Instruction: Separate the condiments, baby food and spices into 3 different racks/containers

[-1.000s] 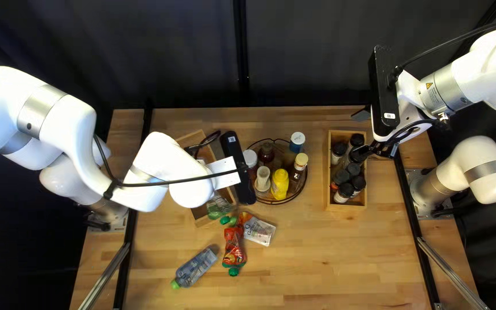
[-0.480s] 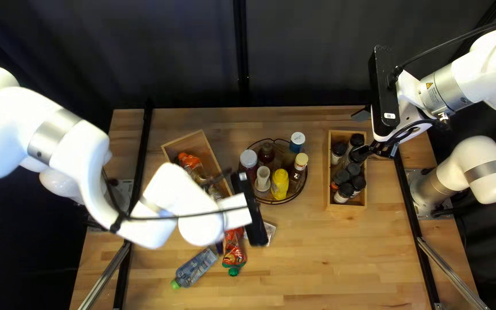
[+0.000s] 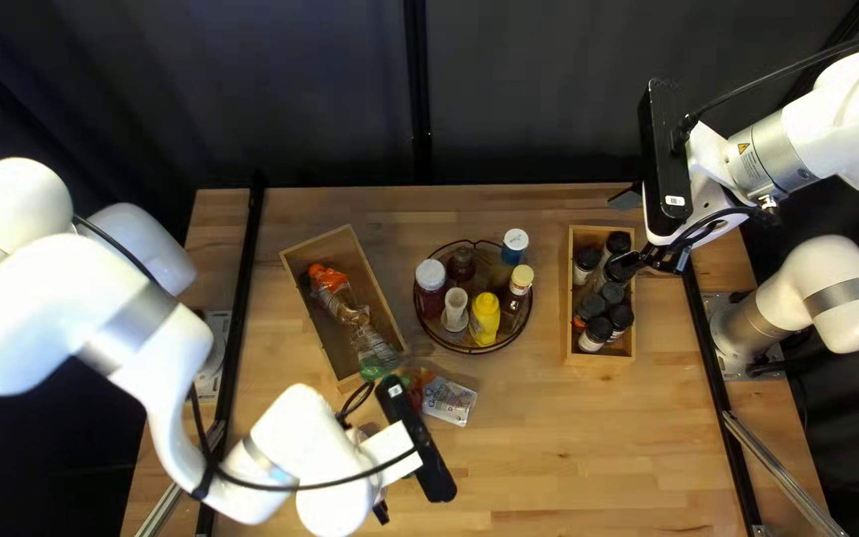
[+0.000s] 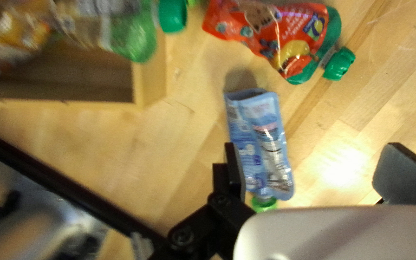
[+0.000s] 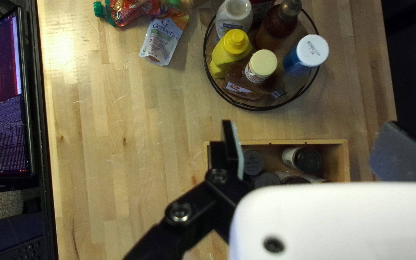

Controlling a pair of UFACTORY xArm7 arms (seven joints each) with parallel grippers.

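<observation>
The left claw [image 3: 380, 511] stood wide above the blue pouch [image 4: 261, 139], room beside it, box edge [image 4: 149, 79] and red pouch [image 4: 285, 36] ahead

I can read "Gerber" on the pale pouch [image 5: 162, 43]; a yellow warning triangle [image 3: 744, 148] marks my right arm [image 3: 827, 124].

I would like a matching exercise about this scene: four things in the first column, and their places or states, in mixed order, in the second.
Column 1
1. yellow bottle
2. black-capped jars
3. blue pouch
4. left gripper

Column 2
A. lying directly on the table
B. in the wooden box at the right of the top left view
C. open
D. standing on the round rack

Right pairs: 1-D, 2-B, 3-A, 4-C
</observation>
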